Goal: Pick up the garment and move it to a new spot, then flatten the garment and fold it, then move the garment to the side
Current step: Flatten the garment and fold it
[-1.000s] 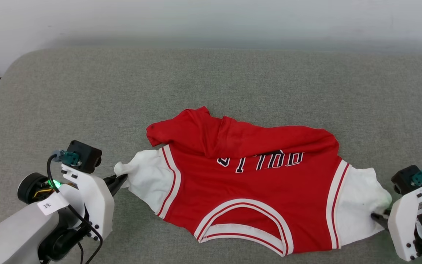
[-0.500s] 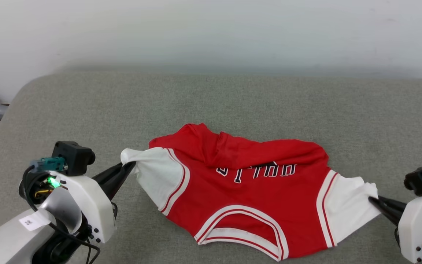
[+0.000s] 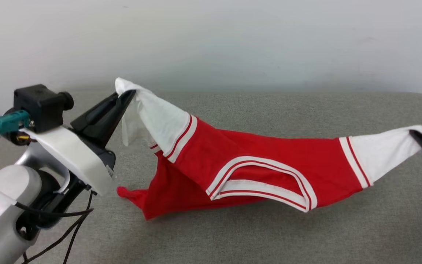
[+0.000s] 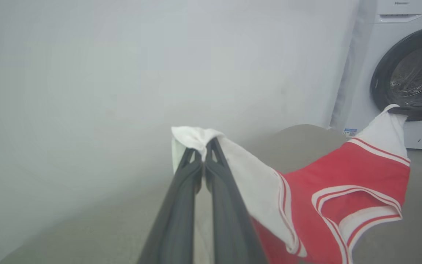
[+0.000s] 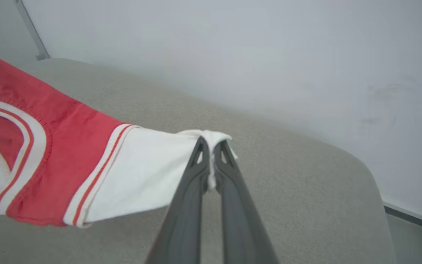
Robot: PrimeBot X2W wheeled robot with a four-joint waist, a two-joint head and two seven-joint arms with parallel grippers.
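The garment (image 3: 255, 165), a red T-shirt with white sleeves and striped trim, hangs stretched between my two grippers above the grey cushion (image 3: 306, 234). My left gripper (image 3: 126, 94) is shut on the tip of one white sleeve, raised high at the left. At the right edge my right gripper (image 3: 416, 134) is shut on the other white sleeve. The striped collar faces me and the red lower body sags down to the cushion at the left. The left wrist view has the garment (image 4: 328, 198) trailing right from my left gripper (image 4: 204, 146). The right wrist view has the garment (image 5: 68, 161) trailing left from my right gripper (image 5: 211, 143).
A pale wall (image 3: 233, 40) rises right behind the cushion. A white washing machine (image 4: 398, 55) with a dark round door stands beyond the cushion's right end. A grey metal bar (image 5: 31, 31) leans by the wall at the far left end.
Both grippers have risen with the sleeves, lifting the garment off the cushion and pulling it taut. The right gripper shut on its sleeve. The head camera tilted up toward the wall.
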